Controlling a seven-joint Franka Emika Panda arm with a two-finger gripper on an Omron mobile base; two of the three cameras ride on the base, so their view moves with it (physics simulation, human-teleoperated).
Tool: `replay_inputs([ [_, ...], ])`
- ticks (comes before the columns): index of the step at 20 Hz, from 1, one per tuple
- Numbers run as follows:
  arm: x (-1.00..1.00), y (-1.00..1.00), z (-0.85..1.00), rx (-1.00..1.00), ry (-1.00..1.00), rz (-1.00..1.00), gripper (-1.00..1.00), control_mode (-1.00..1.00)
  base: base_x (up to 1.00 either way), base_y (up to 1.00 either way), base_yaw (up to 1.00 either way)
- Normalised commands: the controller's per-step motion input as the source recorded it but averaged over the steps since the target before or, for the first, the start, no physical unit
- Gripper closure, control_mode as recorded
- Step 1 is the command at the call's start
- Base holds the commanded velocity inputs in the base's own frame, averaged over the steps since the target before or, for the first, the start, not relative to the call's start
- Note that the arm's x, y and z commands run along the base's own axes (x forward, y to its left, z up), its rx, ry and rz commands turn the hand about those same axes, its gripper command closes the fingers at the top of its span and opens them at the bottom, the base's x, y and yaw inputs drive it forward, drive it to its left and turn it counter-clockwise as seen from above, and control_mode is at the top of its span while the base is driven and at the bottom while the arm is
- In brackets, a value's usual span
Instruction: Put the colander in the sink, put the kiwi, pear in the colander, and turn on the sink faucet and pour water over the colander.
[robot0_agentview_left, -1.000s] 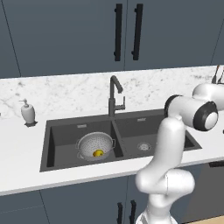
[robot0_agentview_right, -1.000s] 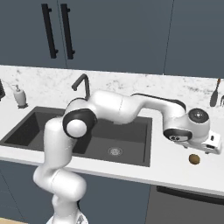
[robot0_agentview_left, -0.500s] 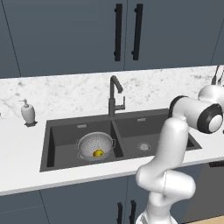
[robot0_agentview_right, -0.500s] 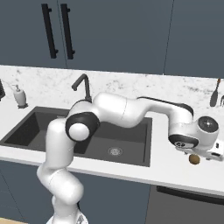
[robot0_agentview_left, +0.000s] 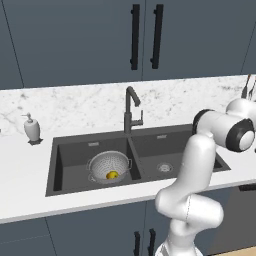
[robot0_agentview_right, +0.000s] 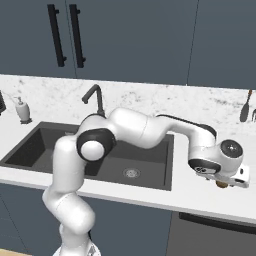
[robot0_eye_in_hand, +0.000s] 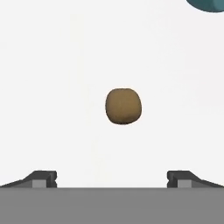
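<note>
The silvery colander (robot0_agentview_left: 109, 166) sits in the left basin of the dark sink (robot0_agentview_left: 182, 141), and the yellow pear (robot0_agentview_left: 112, 175) lies inside it. The dark faucet (robot0_agentview_left: 131, 111) stands behind the divider with no water running. On the white counter right of the sink (robot0_agentview_right: 150, 172) lies the brown kiwi (robot0_agentview_right: 221, 184), mostly covered by my hand. In the hand view the kiwi (robot0_eye_in_hand: 124, 106) lies centred ahead of my gripper (robot0_eye_in_hand: 111, 177). The gripper is open, its fingertips (robot0_eye_in_hand: 42, 177) wide apart and clear of the fruit.
A white soap bottle (robot0_agentview_left: 31, 128) stands on the counter left of the sink. Dark utensils (robot0_agentview_right: 245, 106) lean at the back right. A teal object (robot0_eye_in_hand: 205, 4) shows at the hand view's top right corner. The counter's front edge runs just below the kiwi.
My hand has come down over the kiwi, now covering most of it in the right base view. The jaws stayed open. Colander and pear have not moved.
</note>
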Motion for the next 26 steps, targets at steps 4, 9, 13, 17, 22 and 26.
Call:
replay_inputs([
  [4,0.35,0.00,-0.19,0.00,0.00,0.00,-1.00,-1.00,0.00,0.00,0.00],
  [9,0.39,-0.04,-0.16,0.00,0.02,0.00,-1.00,-1.00,0.00,0.00,0.00],
  [13,0.36,-0.29,-0.13,0.00,0.03,0.00,-1.00,-1.00,0.00,0.00,0.00],
  [17,0.18,-0.27,-0.19,0.00,0.04,0.00,-1.00,-1.00,0.00,0.00,0.00],
  [22,0.01,-0.14,-0.34,0.00,0.07,0.01,-1.00,-1.00,0.00,0.00,0.00],
  [26,0.00,0.00,-0.41,0.00,0.08,0.03,-1.00,-1.00,0.00,0.00,0.00],
])
